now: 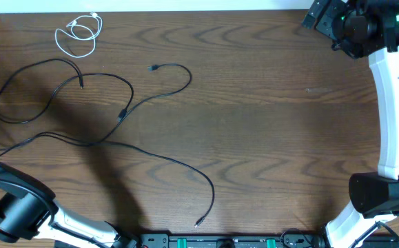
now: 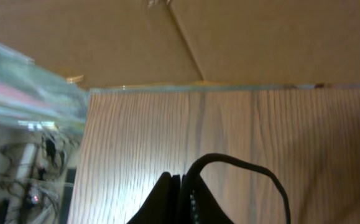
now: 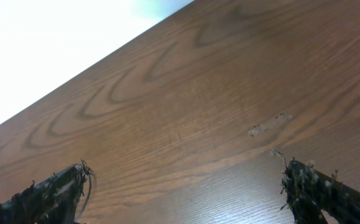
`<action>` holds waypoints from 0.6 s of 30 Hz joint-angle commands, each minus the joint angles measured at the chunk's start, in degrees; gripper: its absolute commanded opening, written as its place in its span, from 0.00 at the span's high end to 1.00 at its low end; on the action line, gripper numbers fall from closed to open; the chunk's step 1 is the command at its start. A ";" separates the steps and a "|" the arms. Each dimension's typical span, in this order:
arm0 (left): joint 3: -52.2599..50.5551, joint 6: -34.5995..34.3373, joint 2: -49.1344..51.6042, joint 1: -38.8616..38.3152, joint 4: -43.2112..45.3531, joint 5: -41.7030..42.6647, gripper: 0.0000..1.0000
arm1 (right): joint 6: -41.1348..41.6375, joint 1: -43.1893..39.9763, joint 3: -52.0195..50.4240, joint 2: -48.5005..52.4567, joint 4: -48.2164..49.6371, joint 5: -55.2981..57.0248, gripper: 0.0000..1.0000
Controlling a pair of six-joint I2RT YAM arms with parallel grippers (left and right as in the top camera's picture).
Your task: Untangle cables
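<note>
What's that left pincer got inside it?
A thin black cable is pinched in the shut left pincer and arcs out over the wooden table. The pinched stretch is hidden between the fingers.

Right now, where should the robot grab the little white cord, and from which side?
Probably the plug end of the white cord, at the coil's upper right, coming straight down from above. The cord lies flat in loose loops, apart from the black cords. That end seems to stick out free, so closing across it should catch one strand only.
</note>
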 commanded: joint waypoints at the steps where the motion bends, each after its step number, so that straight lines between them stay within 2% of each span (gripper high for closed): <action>1: -0.20 3.45 1.31 0.28 2.23 -2.25 0.70 | -0.70 0.04 -0.04 0.26 0.13 0.90 0.01; 3: -0.20 3.43 1.90 0.33 3.32 -2.23 0.21 | -0.70 0.04 -0.04 0.26 0.13 0.87 0.01; 4: -0.20 3.43 2.08 0.31 3.45 -2.23 0.09 | -0.70 0.04 -0.04 0.26 0.13 0.87 0.01; 9: -0.13 3.43 1.22 0.28 3.58 1.81 0.05 | -0.70 0.04 -0.04 0.26 0.11 0.87 0.01; 12: -0.11 3.45 -1.66 -0.13 3.56 8.98 0.05 | -0.74 0.22 -0.04 0.26 -0.17 0.87 0.01; 14: -0.11 3.45 -4.20 -0.63 3.48 18.40 0.06 | -0.76 0.33 -0.04 0.26 -0.50 0.87 0.01; 15: -0.11 3.45 -6.21 -1.25 2.89 28.65 0.05 | -0.74 0.33 -0.04 0.26 -0.79 0.87 0.01; 16: -0.11 3.45 -6.95 -1.55 2.69 33.55 0.05 | -0.74 0.33 -0.07 0.26 -0.92 0.87 0.01; 18: -0.11 3.45 -8.74 -2.84 1.70 48.63 0.06 | -0.74 0.33 -0.07 0.26 -1.25 0.85 0.01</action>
